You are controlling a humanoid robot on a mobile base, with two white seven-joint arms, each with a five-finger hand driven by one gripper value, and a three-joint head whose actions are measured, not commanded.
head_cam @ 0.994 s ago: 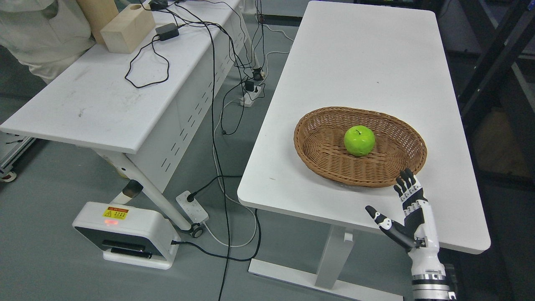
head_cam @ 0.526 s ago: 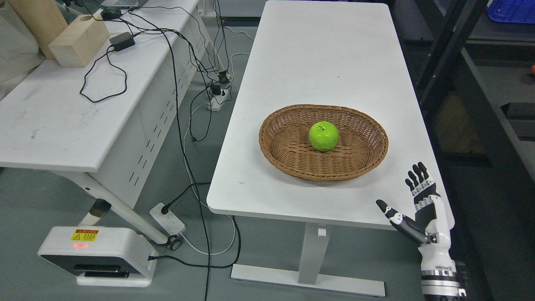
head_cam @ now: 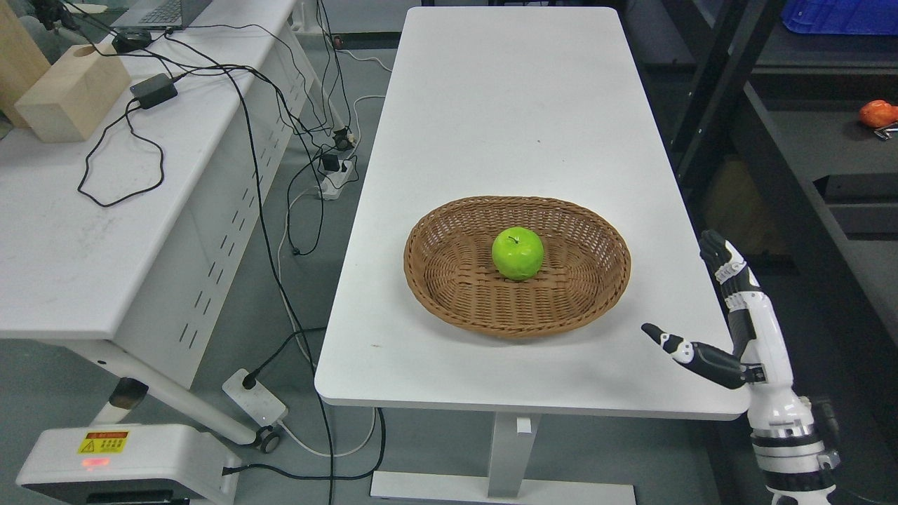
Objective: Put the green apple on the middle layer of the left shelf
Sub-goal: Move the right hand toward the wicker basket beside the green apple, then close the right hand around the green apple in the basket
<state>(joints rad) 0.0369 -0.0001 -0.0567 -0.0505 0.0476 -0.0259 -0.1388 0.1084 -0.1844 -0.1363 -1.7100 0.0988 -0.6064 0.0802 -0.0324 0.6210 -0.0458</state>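
A yellow-and-red warning label sits on the white floor unit at lower left — its print is too small to read. The floor is grey. A long white table fills the middle; a second white table at left carries black cables, a power adapter and a wooden block. Dark shelving stands at right, an orange object lying on it. A wicker basket rests on the middle table, and the green apple lies at its centre. The right hand hovers at the table's right edge, well apart from the basket — fingers extended and apart, thumb out, holding nothing.
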